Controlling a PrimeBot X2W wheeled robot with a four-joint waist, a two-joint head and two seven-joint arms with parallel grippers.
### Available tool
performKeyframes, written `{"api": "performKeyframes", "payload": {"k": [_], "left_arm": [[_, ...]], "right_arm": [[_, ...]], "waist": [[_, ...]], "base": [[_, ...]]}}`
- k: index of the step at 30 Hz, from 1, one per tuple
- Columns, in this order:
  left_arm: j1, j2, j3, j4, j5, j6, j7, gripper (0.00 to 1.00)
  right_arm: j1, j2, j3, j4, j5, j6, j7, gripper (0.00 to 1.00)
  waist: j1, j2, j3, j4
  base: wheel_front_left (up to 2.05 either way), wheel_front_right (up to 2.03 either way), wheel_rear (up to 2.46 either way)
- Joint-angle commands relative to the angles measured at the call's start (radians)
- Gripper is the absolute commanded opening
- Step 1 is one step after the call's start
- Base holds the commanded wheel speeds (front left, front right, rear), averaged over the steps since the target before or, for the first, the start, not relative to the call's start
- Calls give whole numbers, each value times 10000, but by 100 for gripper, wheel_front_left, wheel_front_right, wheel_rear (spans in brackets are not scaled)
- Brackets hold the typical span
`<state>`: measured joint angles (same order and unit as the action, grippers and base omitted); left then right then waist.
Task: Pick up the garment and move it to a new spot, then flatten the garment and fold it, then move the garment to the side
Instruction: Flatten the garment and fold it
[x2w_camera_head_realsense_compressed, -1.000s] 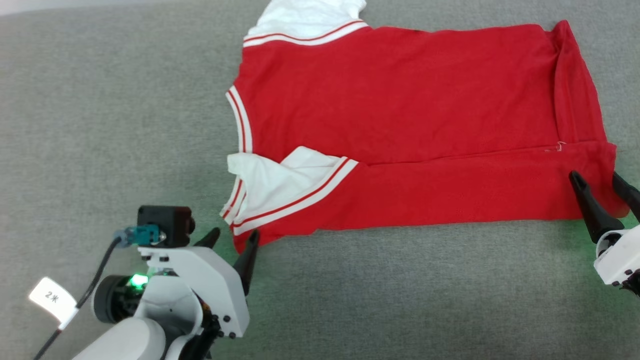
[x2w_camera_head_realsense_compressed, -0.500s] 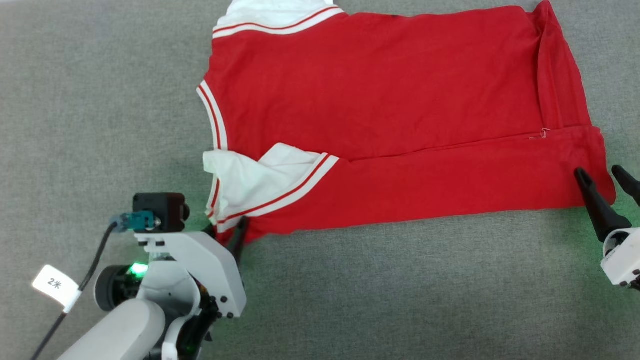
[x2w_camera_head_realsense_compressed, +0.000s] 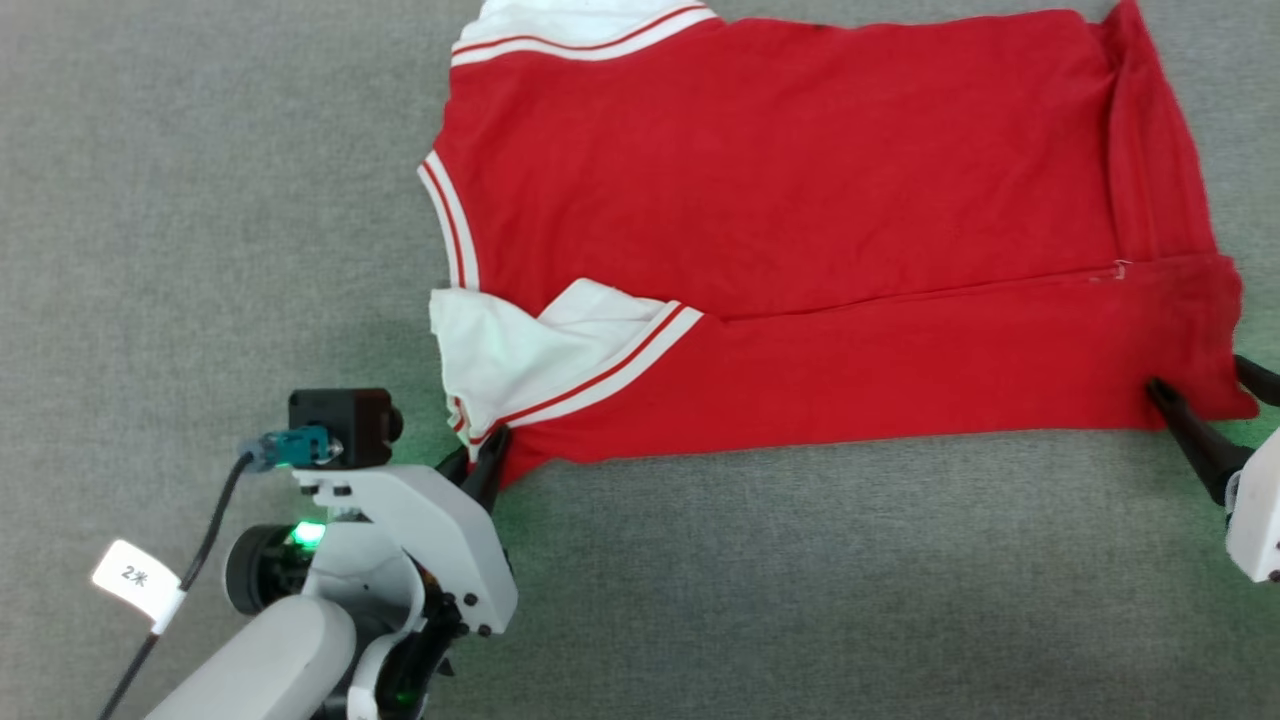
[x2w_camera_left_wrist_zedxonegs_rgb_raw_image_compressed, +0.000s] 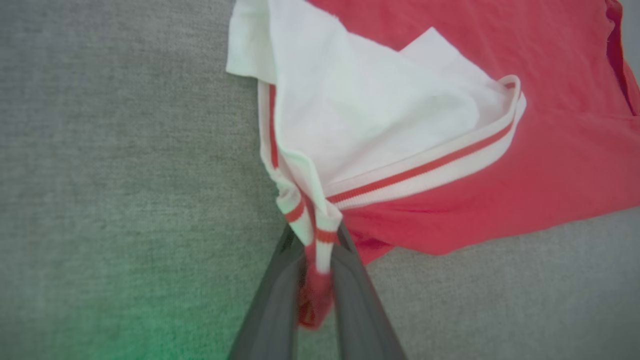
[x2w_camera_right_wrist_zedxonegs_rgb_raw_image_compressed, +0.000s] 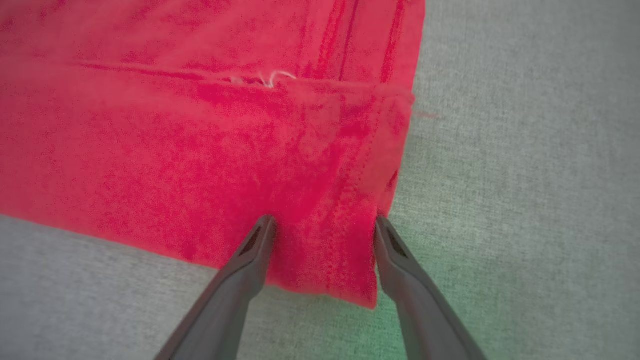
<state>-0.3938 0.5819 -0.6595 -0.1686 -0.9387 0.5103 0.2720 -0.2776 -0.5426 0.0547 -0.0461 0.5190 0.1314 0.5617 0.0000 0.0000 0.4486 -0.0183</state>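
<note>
Grey, finely woven cloth surface bears your soft red garment, lying flat; your left gripper pinches its ribbed striped sleeve trim, your right gripper stands wide astride the hem corner.

Bright even light, slight wrist-view blur

A desk covered in grey, finely woven fabric spreads across all the views, flat and unwrinkled, with faint green light tinting patches of it near the lower edges.
</note>
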Motion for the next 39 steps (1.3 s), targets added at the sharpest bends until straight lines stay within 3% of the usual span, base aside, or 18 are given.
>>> {"api": "performKeyframes", "payload": {"k": [1,9,10,11,13,26,39], "left_arm": [[103,-127,-223,271,17,-42,84,0],[21,-385,-382,590,0,-195,-5,0],[9,-403,-383,627,-5,-223,-3,0],[1,-422,-388,657,-16,-220,-20,0],[18,-436,-389,698,-35,-250,-46,0],[562,105,-263,317,-133,-325,-84,0],[2063,913,-437,-1391,-230,380,128,0]], "right_arm": [[-133,-104,43,110,-165,-16,324,100],[-459,-286,533,975,-281,-18,1568,100],[-438,-282,589,1058,-252,-18,1641,93],[-415,-282,636,1129,-204,-18,1701,45],[-379,-243,693,1215,-91,-18,1774,0],[-65,-407,670,1194,313,-18,1483,0],[1356,-757,355,211,716,-18,1854,0]], "waist": [[0,0,105,116],[0,0,256,367],[0,0,257,391],[0,0,256,411],[0,0,238,431],[0,0,-440,386],[0,0,-1005,385]], "base": [[0,0,0],[0,0,0],[0,0,0],[0,0,0],[0,0,0],[0,0,0],[0,0,0]]}}
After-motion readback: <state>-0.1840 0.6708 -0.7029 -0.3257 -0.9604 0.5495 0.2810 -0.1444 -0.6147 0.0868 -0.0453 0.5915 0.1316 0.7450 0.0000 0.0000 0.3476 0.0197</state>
